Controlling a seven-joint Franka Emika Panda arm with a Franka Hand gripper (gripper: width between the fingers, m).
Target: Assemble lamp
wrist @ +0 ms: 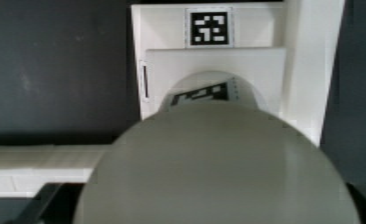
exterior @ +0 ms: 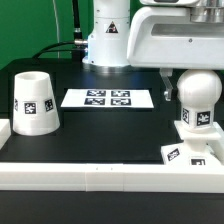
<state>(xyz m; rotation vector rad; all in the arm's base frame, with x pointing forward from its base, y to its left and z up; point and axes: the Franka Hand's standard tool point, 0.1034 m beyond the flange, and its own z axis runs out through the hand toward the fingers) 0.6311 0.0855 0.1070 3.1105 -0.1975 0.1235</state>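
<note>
The white rounded bulb (exterior: 197, 100) stands upright on the flat square base (exterior: 205, 152) at the exterior view's right, near the front rail. My gripper (exterior: 195, 88) comes down from above, with a dark finger (exterior: 168, 85) close against the bulb's side, and looks shut on the bulb. In the wrist view the bulb (wrist: 206, 150) fills the foreground between the dark fingers (wrist: 48, 205), and the tagged base (wrist: 208, 55) shows beyond it. The tapered shade (exterior: 33, 100) stands on the table at the exterior view's left, apart from the gripper.
The marker board (exterior: 108, 98) lies flat on the black table between the shade and the bulb. A white rail (exterior: 90, 172) runs along the table's front edge and up its left side. The arm's white pedestal (exterior: 108, 40) stands behind the marker board.
</note>
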